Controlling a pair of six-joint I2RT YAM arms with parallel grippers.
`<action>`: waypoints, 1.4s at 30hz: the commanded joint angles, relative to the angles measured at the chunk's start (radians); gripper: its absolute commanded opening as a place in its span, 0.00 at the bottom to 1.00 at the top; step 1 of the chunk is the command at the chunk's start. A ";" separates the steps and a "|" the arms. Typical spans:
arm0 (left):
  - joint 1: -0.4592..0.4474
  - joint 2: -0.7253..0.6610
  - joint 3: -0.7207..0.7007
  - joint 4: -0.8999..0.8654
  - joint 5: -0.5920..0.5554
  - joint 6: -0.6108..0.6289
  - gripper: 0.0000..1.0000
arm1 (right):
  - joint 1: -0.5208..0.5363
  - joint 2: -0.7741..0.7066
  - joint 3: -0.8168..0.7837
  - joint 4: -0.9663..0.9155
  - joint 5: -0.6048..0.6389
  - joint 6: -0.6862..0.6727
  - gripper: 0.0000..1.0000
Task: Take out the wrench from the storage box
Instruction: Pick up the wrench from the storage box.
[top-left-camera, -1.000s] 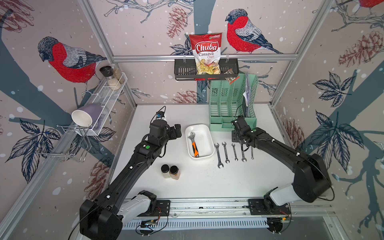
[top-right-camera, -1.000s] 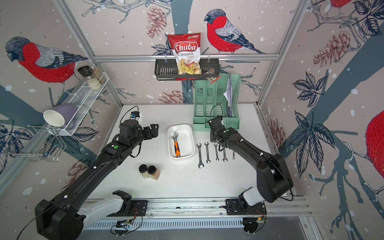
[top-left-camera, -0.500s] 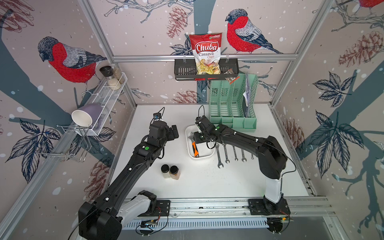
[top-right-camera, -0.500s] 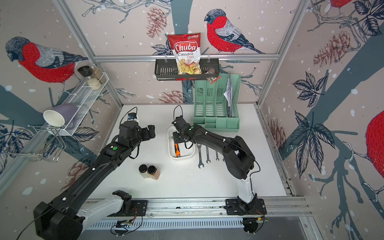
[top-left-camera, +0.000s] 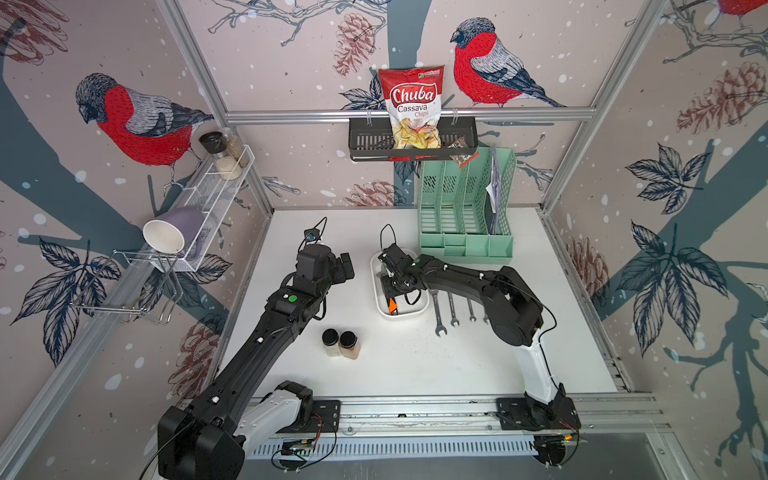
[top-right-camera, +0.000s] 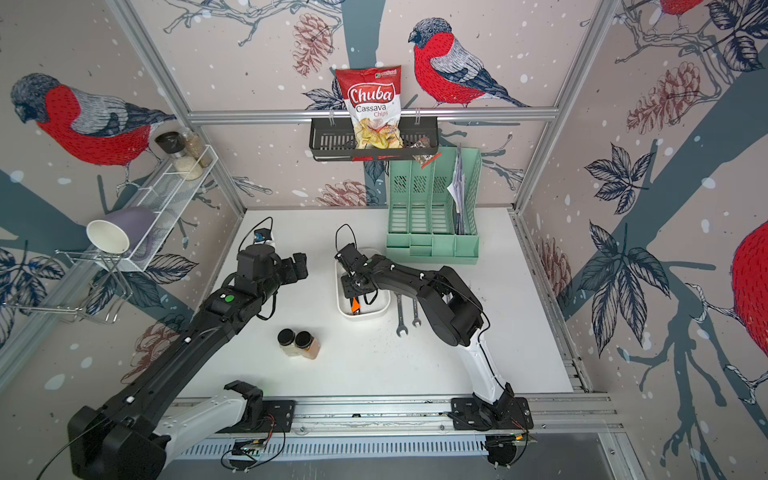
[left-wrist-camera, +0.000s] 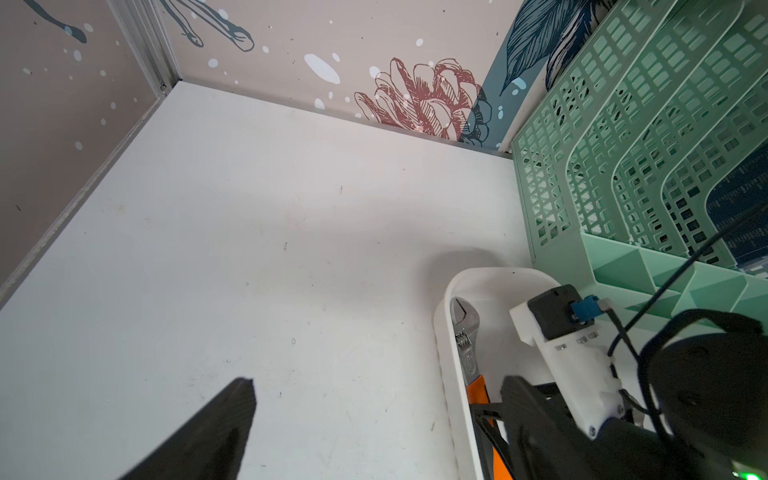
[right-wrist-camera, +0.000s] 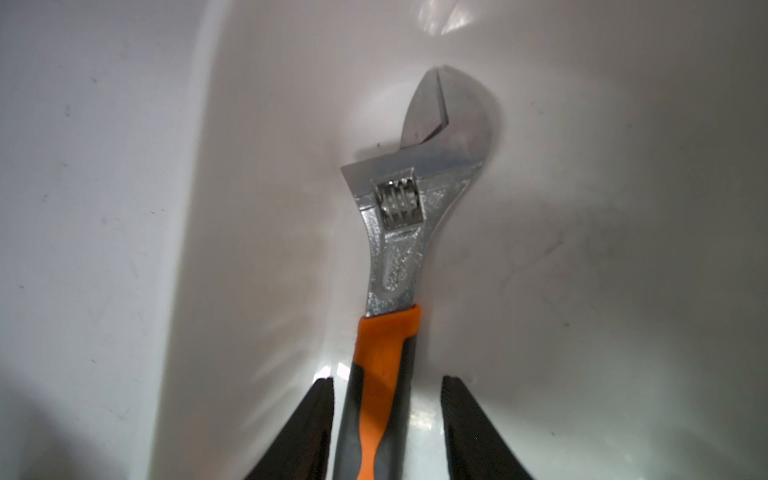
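Right arm reaches across from the right, with the right gripper (right-wrist-camera: 387, 379) lowered into the shallow white rectangular plastic storage box (top-left-camera: 420, 311) at table centre. The chrome-headed adjustable wrench with orange-and-grey handle (right-wrist-camera: 395, 232) lies flat on the box floor. Its long axis runs near to far along the box, head at the far end and handle toward the near end, a little left of the box's middle. The right wrist view gives the key relation: the jaws stand part-open astride the upper handle, one black finger (right-wrist-camera: 320, 428) on each side. They are square to the shaft, with a thin gap on the left side and a wider one on the right, so nothing is gripped yet. Judged ready to close. The right arm is plainly the nearer. The left gripper (top-left-camera: 345, 268) hangs over bare white tabletop (top-left-camera: 415, 365) left of the box, apart from it. It looks open, judging by one finger (left-wrist-camera: 220, 424) set far to the side in the left wrist view. Hidden: in both top views the right wrist covers the head and most of the shaft, and only the orange near end (top-right-camera: 354, 307) shows. The right wrist view cuts off the handle's near end, and how deep the fingers sit cannot be told. A row of slim steel open-end spanners (top-left-camera: 439, 320) lies on the table right of the box, partly under the right arm.
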 joint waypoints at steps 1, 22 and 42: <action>0.009 0.002 -0.003 0.030 0.036 0.002 0.96 | 0.004 0.023 0.005 0.002 0.006 0.000 0.47; 0.040 0.001 -0.009 0.035 0.093 0.000 0.96 | -0.035 -0.021 -0.077 -0.010 0.091 0.017 0.25; 0.042 -0.012 -0.014 0.038 0.091 0.000 0.96 | -0.030 0.009 -0.079 -0.046 0.153 0.013 0.32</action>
